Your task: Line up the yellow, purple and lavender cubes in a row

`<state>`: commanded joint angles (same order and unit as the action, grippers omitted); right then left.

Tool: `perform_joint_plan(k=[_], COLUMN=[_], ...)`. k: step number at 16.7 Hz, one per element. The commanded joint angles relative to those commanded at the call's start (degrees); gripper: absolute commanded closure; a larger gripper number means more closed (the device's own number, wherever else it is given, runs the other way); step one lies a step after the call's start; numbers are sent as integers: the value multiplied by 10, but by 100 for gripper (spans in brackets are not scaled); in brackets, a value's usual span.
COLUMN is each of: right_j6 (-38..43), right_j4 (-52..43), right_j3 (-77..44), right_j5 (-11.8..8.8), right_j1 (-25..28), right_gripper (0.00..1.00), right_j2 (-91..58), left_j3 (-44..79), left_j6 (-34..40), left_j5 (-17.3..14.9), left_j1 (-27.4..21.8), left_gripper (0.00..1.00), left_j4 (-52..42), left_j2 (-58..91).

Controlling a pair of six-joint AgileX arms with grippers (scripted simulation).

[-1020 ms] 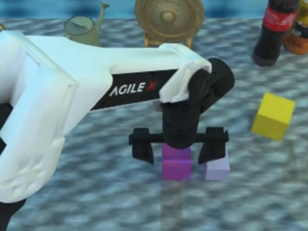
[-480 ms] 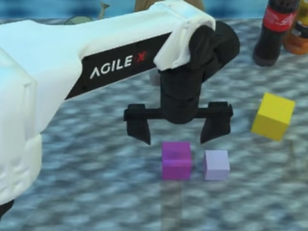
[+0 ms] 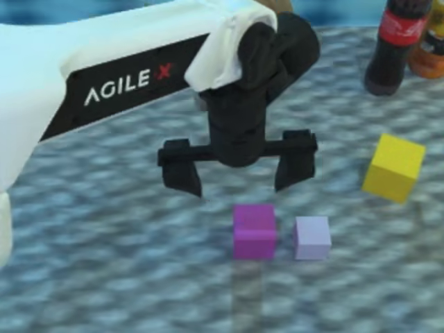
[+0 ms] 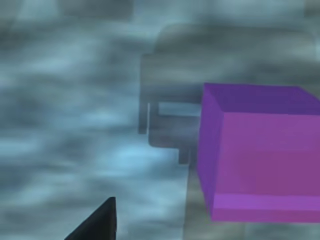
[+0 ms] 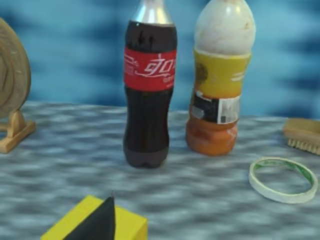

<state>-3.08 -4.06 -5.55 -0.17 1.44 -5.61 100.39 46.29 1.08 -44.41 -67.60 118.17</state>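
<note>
The left tool hangs wide open and empty above the matte magenta-purple cube and pale lilac cube, side by side mid-worktop. The bright yellow cube, apart toward the right edge, likely comes next.

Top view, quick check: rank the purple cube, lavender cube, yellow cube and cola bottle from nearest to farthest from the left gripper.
Measured from the left gripper, open above the table's middle:
1. Purple cube, just below the gripper in the picture.
2. Lavender cube, immediately right of the purple one.
3. Yellow cube, off to the right, out of line.
4. Cola bottle, at the far right edge.
</note>
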Motion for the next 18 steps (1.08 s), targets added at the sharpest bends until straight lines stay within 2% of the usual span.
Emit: perform_joint_plan(k=[4,8,13,18], right_j6=[-70,-164,-291,-399], right_j4=[-92,-218,-391,-538], right_j3=[-137,-320,-551,-753], right_j5=[0,2,5,6], right_j1=[16,35,62,86], right_gripper=[0,0,0,0], right_j2=[-146,-376,-694,-940], left_j3=[-134,-331,-607,-832], left_j6=[-23,-76,-188,-320], left_j5=[4,6,5,0], left_j1=[72,169,291,385], left_gripper=[0,0,0,0], left_j4=[85,205,372,526], left_j2=[-156,-393,-714,-964])
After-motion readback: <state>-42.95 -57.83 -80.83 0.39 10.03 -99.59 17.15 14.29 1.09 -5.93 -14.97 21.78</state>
